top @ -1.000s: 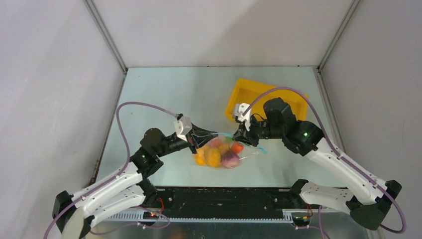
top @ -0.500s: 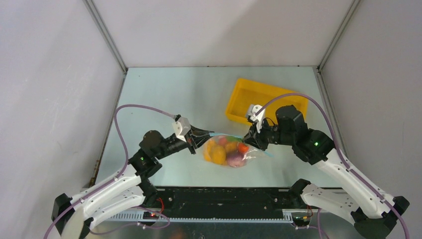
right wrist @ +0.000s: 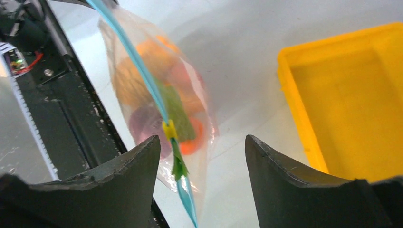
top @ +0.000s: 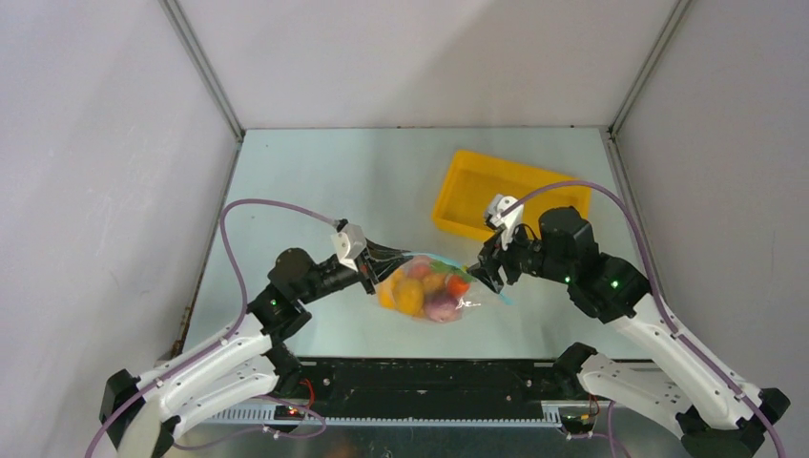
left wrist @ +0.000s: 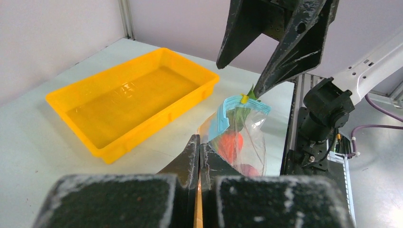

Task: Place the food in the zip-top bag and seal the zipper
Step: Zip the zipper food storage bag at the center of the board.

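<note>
The zip-top bag (top: pixel 456 305) hangs just over the table between both grippers, with the food (top: pixel 412 296) inside: orange fruit, a purple onion (right wrist: pixel 145 124), a red tomato (left wrist: pixel 231 144). My left gripper (top: pixel 378 268) is shut on the bag's left top corner (left wrist: pixel 209 137). The teal zipper (right wrist: pixel 135 59) runs from there to a yellow slider (right wrist: pixel 168 129) near its right end. My right gripper (right wrist: pixel 202 140) is open, its fingers either side of that end, the left one close to it. The strip's tip (right wrist: pixel 187 197) droops between the jaws.
A yellow rectangular tray (top: pixel 474 212) sits at the back right of the table, just behind my right gripper. The black base rail (top: pixel 429 382) runs along the near edge below the bag.
My right gripper slid to the right along the zipper, then opened and let go of it. The bag shifted slightly. My left gripper kept its hold.
</note>
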`<move>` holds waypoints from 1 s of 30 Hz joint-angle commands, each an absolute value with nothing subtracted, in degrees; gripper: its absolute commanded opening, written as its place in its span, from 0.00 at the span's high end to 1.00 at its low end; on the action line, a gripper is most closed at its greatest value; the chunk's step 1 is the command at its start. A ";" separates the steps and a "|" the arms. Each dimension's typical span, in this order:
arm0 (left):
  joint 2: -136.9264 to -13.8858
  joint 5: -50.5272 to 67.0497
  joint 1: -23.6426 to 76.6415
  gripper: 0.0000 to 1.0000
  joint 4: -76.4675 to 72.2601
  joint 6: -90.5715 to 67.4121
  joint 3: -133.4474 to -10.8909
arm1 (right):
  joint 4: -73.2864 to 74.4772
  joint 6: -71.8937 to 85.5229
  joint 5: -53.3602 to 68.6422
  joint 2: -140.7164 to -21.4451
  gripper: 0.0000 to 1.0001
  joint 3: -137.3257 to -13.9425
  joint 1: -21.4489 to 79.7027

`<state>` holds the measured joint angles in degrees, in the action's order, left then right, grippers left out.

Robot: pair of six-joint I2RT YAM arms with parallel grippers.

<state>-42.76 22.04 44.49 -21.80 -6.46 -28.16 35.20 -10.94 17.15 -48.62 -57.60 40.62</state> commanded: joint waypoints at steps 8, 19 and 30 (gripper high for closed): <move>-42.96 23.42 44.23 1.00 -24.56 -4.67 -29.57 | 36.24 -7.46 8.40 -41.66 0.33 -52.96 40.28; -42.77 23.75 44.26 1.00 -23.79 -4.53 -29.86 | 33.35 -7.55 11.87 -46.27 0.37 -50.82 40.17; -43.25 23.38 44.21 1.00 -24.20 -4.90 -29.78 | 29.06 -5.51 19.98 -42.52 0.31 -46.86 40.23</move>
<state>-43.09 22.87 44.49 -21.78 -5.96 -28.16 34.00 -7.44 16.19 -44.29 -48.31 40.25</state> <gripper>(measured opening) 0.003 0.682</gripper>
